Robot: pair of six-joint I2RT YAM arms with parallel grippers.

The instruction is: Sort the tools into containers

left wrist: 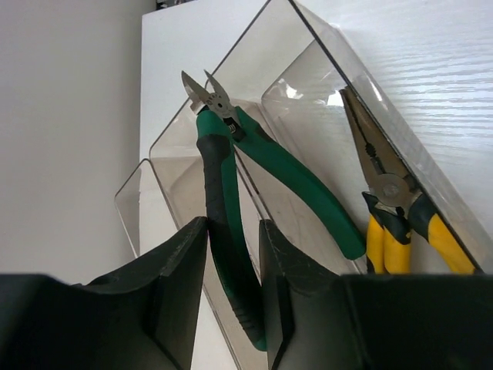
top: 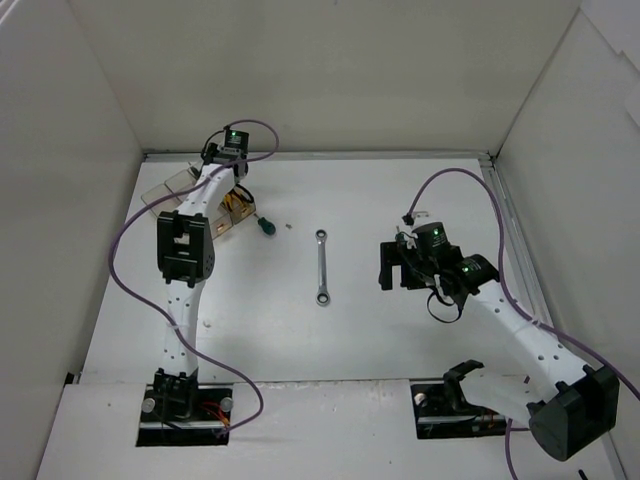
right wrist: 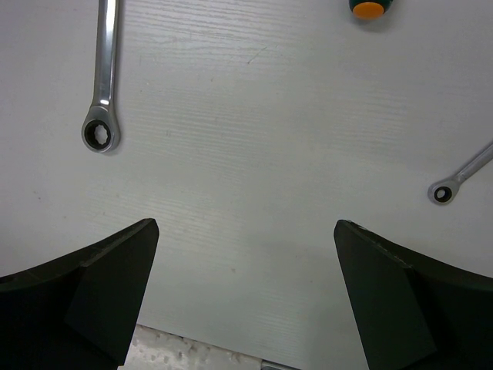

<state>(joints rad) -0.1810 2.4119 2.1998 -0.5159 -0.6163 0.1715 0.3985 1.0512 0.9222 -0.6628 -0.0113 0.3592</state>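
Note:
My left gripper (left wrist: 233,223) is opening around one handle of the dark green-handled pliers (left wrist: 281,166) and letting them go, tilted, jaws forward, over the middle one of three joined clear bins (left wrist: 181,185). Yellow-handled pliers (left wrist: 397,231) lie in the bin to the right. In the top view the left gripper (top: 236,198) is at the bins (top: 170,188), far left. My right gripper (right wrist: 246,223) is open and empty above bare table; in the top view it (top: 387,265) is right of a silver wrench (top: 322,266).
The right wrist view shows the silver wrench (right wrist: 101,85) at upper left, a smaller wrench (right wrist: 461,179) at right and an orange-ended screwdriver (right wrist: 367,8) at the top edge. A green screwdriver (top: 265,226) lies beside the bins. White walls enclose the table.

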